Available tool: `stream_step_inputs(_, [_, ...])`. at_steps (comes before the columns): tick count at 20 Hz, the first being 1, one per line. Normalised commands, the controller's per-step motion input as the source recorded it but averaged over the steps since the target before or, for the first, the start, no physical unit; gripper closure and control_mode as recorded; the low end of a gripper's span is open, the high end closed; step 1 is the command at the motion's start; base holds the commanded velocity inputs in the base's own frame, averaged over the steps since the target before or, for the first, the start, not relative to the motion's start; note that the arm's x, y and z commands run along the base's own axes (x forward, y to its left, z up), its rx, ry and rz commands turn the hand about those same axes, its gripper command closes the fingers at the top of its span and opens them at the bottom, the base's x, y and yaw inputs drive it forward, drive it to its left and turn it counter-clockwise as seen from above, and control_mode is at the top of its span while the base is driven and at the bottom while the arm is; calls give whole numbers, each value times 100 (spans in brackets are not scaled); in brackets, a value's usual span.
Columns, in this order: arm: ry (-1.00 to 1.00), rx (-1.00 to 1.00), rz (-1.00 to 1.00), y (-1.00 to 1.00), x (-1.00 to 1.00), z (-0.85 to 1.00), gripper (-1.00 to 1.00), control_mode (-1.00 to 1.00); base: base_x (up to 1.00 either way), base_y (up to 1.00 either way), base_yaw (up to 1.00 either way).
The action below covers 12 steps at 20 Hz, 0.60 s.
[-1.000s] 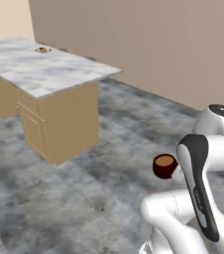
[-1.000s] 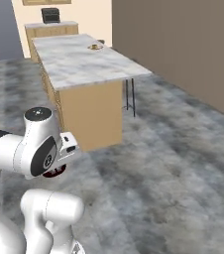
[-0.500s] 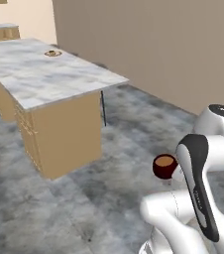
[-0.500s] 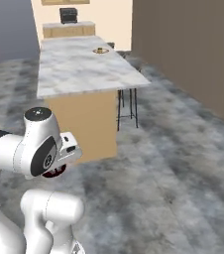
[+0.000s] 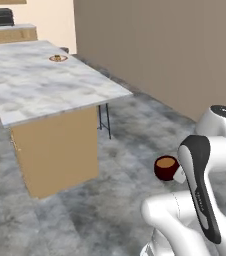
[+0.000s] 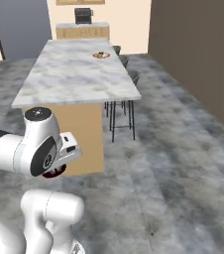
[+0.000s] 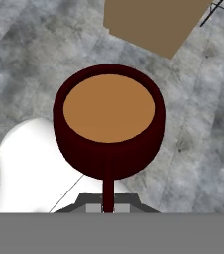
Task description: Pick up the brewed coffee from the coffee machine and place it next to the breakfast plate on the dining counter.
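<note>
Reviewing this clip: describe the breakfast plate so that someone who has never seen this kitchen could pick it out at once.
Start at the dining counter, the long marble-topped island on a tan wooden base with stools along one side. The breakfast plate sits near its far end, towards the stool side. It is the small round dish lying on the top, with something yellow-orange on it.

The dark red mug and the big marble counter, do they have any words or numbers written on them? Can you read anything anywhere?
No text can be read anywhere.
Small round dark red mug of light brown coffee: plain, no words.
Long white-and-grey marble counter top: only veining, no writing.
Round plate far down the counter: too small to show any marking.
Black box-shaped machine on the far cabinet: too small and blurred to read.
</note>
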Motion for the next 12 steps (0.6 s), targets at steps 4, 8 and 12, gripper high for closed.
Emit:
stream_step_inputs(4, [0,0,0,0,0,0,100,100,100,-91,26])
stream_step_inputs(8, [0,0,0,0,0,0,100,100,100,-95,26])
stream_step_inputs(12, [0,0,0,0,0,0,100,100,100,-96,25])
